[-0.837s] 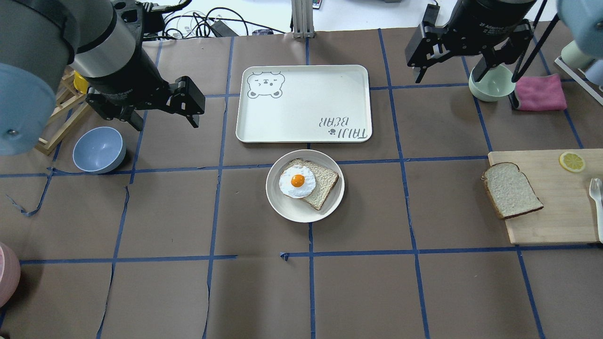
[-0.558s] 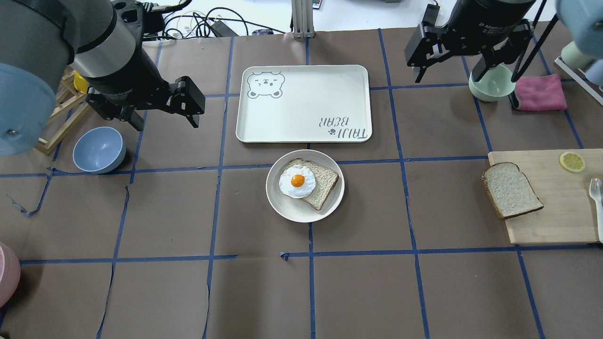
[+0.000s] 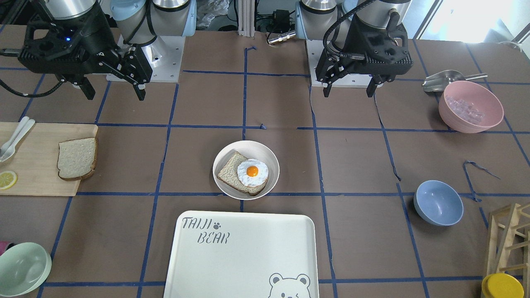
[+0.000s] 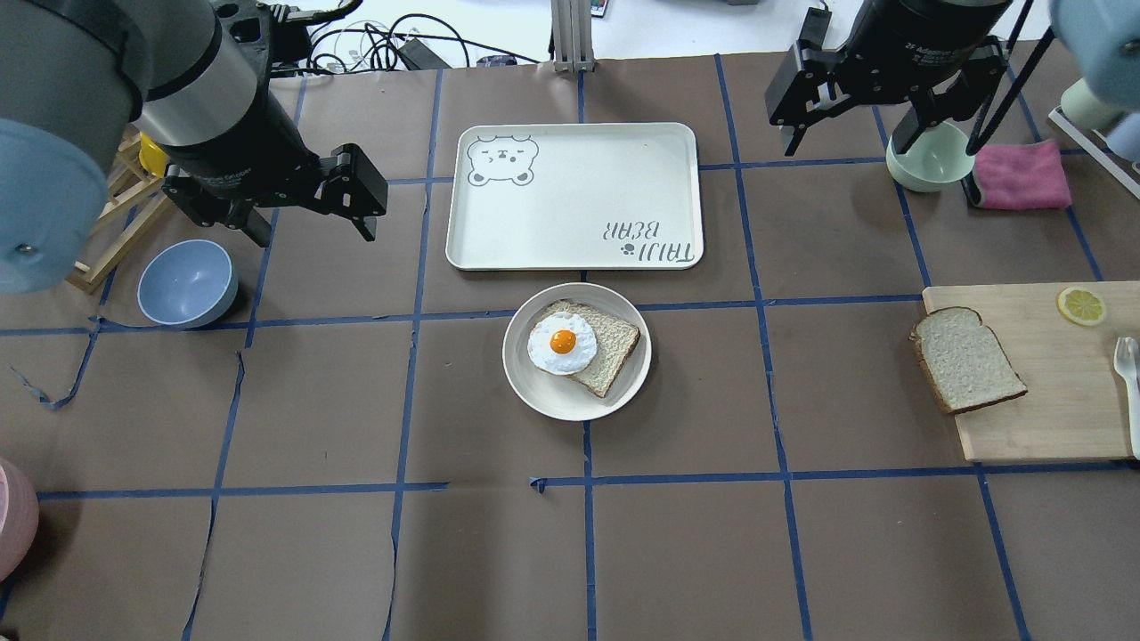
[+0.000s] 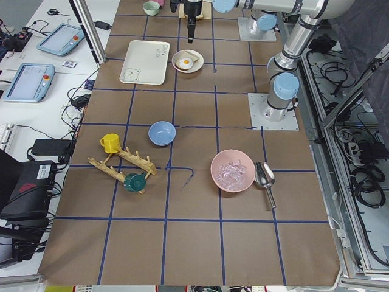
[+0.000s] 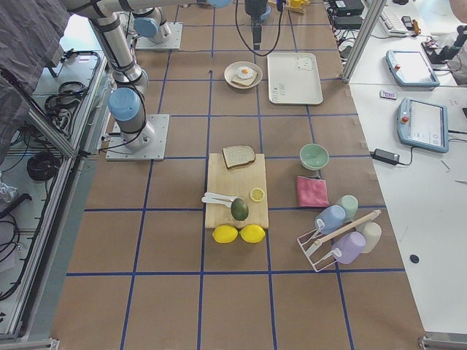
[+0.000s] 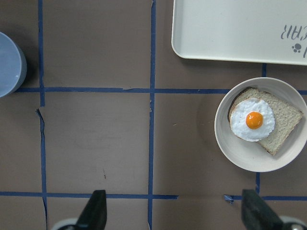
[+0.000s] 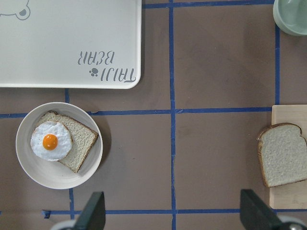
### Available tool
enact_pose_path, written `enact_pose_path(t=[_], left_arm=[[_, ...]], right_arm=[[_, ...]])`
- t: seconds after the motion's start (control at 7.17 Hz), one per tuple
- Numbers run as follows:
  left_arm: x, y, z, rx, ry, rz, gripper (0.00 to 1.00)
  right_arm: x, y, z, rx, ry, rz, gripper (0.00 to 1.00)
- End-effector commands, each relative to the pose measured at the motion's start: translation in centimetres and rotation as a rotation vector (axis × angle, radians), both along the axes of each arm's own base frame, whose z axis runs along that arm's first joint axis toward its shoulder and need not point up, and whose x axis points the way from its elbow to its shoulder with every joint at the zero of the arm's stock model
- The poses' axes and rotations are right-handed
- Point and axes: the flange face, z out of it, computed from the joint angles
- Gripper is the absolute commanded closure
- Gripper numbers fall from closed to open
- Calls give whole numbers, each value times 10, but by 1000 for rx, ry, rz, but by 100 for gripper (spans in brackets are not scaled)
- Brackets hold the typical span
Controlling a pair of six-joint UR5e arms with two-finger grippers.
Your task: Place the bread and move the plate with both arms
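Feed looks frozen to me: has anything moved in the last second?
Nothing. The right gripper has stayed still, open and empty. The left gripper is open and unmoved; the bread lies on the cutting board and the plate sits where it was.

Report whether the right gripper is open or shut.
Open. The right gripper shows its fingertips wide apart in the right wrist view, with nothing held between them.
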Motion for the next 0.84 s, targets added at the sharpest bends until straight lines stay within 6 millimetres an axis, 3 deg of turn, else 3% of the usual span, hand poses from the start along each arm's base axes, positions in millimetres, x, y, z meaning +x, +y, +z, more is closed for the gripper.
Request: enact_pose_path(t=[0.0,0.28,0.7], left_arm=[[1,1,0,0,1,1,0],[0,0,0,-2,1,-1,0],[0,1,1,-3,1,-1,0]], right_arm=[[-5,0,-2,11,21,-10,0],[-13,0,-27,49,16,-34,0],[-10,3,-21,22,10,-29,0]])
